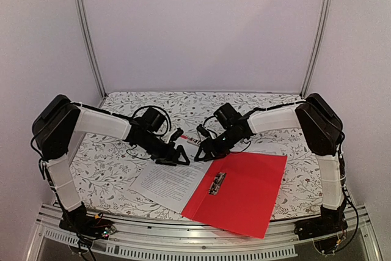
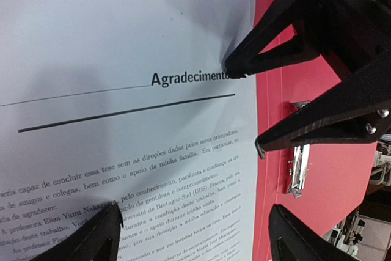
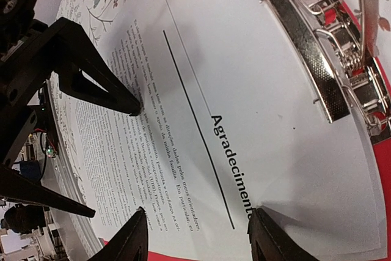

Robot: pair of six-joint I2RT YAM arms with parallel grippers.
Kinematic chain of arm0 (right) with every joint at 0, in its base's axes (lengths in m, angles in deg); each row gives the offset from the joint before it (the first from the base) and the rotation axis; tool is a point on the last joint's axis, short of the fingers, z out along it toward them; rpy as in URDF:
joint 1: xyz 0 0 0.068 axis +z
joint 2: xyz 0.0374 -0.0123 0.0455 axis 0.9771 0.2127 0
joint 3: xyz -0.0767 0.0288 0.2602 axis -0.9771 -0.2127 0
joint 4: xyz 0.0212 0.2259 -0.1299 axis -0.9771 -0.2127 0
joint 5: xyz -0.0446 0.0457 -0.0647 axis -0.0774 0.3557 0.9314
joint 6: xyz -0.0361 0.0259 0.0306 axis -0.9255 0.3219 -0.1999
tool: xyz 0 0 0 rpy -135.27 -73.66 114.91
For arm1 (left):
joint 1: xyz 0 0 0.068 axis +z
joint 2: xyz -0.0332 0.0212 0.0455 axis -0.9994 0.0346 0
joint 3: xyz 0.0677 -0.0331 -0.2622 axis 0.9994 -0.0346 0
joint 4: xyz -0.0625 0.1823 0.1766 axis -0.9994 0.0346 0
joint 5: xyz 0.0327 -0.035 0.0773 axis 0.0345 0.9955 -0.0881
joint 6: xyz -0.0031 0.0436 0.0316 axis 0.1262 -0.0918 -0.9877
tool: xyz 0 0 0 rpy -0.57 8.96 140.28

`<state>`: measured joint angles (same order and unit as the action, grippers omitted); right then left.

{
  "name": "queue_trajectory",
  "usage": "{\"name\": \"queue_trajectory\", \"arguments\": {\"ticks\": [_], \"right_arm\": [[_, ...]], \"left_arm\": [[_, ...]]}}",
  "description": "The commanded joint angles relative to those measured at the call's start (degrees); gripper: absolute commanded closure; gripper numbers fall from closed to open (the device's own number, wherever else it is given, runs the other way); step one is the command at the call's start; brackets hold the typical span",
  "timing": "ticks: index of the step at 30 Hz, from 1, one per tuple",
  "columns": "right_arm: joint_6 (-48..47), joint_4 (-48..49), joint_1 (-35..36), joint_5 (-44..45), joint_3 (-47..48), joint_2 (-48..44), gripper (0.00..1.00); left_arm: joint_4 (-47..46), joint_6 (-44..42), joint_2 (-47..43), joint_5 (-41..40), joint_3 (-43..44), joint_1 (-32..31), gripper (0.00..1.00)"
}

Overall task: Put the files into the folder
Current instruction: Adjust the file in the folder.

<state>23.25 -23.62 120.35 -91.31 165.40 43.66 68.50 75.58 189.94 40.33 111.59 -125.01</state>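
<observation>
The red folder lies open at the table's front, with its metal clip at the inner edge. The files, white printed sheets, lie flat left of the clip, with red showing past their edges. Both grippers hover low over the sheets' far edge. My left gripper is open, and its fingers straddle the text. My right gripper is open over the heading. One right fingertip rests on the sheet. One left fingertip also touches it.
The table has a flower-patterned cloth. An aluminium rail runs along the front edge. Grey walls and two metal posts close in the back and sides. The large clip lies at the page's top edge.
</observation>
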Motion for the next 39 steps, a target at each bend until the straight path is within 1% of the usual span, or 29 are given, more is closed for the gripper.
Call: {"name": "queue_trajectory", "arguments": {"ticks": [1,7,13,14,15,16,19,20,22,27,29,31,34,37,39], "right_arm": [[-3.24,-2.2,-1.0,1.39,-1.68,4.16,0.43],[-7.33,-4.7,-2.38,-0.25,-0.35,5.35,0.43],[-10.72,-8.43,-3.38,-0.68,2.41,6.94,0.44],[-11.39,-8.81,-3.53,-0.78,2.87,7.11,0.44],[-11.79,-9.36,-3.63,-0.81,3.42,7.28,0.44],[-12.37,-9.97,-3.71,-0.81,3.83,7.41,0.44],[-14.45,-11.78,-4.18,-0.72,5.22,7.86,0.44],[-14.97,-12.58,-4.33,-0.8,5.61,8.08,0.44],[-16.0,-13.3,-4.74,-0.93,6.2,8.42,0.44],[-19.56,-16.11,-5.56,-1.6,7.76,9.22,0.44],[-20.99,-17.2,-5.74,-1.86,8.46,9.48,0.44],[-22.34,-18.12,-5.86,-2.26,9.08,9.77,0.44],[-22.94,-18.75,-5.97,-2.66,9.55,10.07,0.44],[-22.97,-18.86,-5.95,-2.94,9.79,10.09,0.44],[-22.89,-18.94,-5.91,-2.69,9.87,9.87,0.44]], "left_arm": [[1.22,-0.87,-2.14,-1.48,-0.01,-0.05,0.16],[-0.8,0.65,-5.2,-3.37,1.42,1.17,0.15],[-4.54,3.95,-7.04,-4.45,1.73,4.3,0.12],[-5.04,4.46,-6.92,-4.7,1.85,4.85,0.05],[-5.95,4.97,-6.83,-4.65,1.82,5.43,0.01],[-6.84,5.66,-6.62,-4.37,1.78,6.14,0.01],[-11.99,8.99,-4.68,0.91,1.42,9.13,0.0],[-16.15,11.09,-3.75,3.97,1.2,10.14,0.0],[-19.18,13.51,-1.79,6.38,1.41,11.62,0.0],[-14.72,10.85,1.97,4.16,6.67,11.98,0.0],[-14.43,9.0,2.23,1.41,8.12,11.46,0.01],[-11.08,6.43,2.71,-1.59,9.84,10.82,0.01],[-9.32,3.95,4.14,-4.13,12.27,10.38,0.03],[-9.03,3.28,5.66,-4.98,13.75,10.36,0.04],[-6.03,2.86,7.11,-5.59,15.75,10.36,0.05]]}}
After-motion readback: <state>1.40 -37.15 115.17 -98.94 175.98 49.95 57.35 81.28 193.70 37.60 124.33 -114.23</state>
